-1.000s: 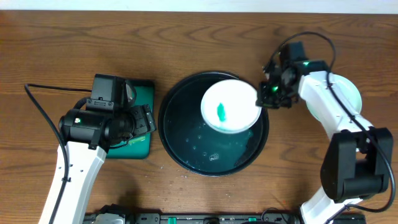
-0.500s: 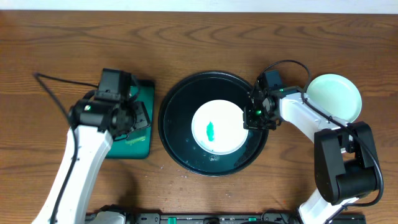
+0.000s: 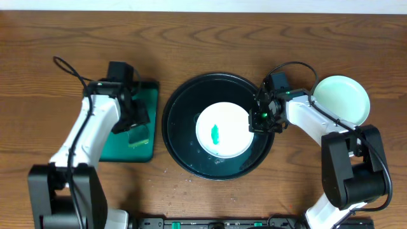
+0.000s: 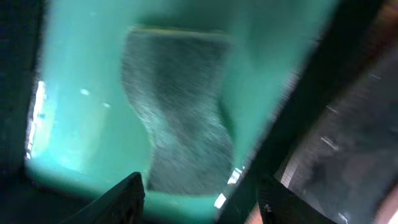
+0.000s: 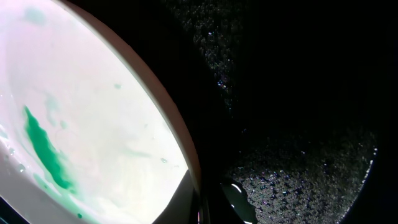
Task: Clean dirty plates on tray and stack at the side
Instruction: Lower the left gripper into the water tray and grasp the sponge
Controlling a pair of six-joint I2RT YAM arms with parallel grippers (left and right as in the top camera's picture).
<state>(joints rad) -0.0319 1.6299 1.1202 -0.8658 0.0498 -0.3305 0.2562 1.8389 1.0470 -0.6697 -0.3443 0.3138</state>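
Pinches the 3 o'clock rim of a small round white plate [image 3: 222, 130] with the right gripper [image 3: 255, 119], jaws closed tight on it. Rests that green-smeared plate flat at the centre of the large round black shallow tray [image 3: 184, 108]. Hangs the left gripper [image 4: 202, 200] over a green rectangular tray [image 3: 121, 146] at 9 o'clock, jaws partly spread astride a grey-green sponge [image 4: 177, 112], not clamped. Shows a second, clean pale plate [image 3: 343, 100] on the brown wooden table [image 3: 191, 38] at 3 o'clock.
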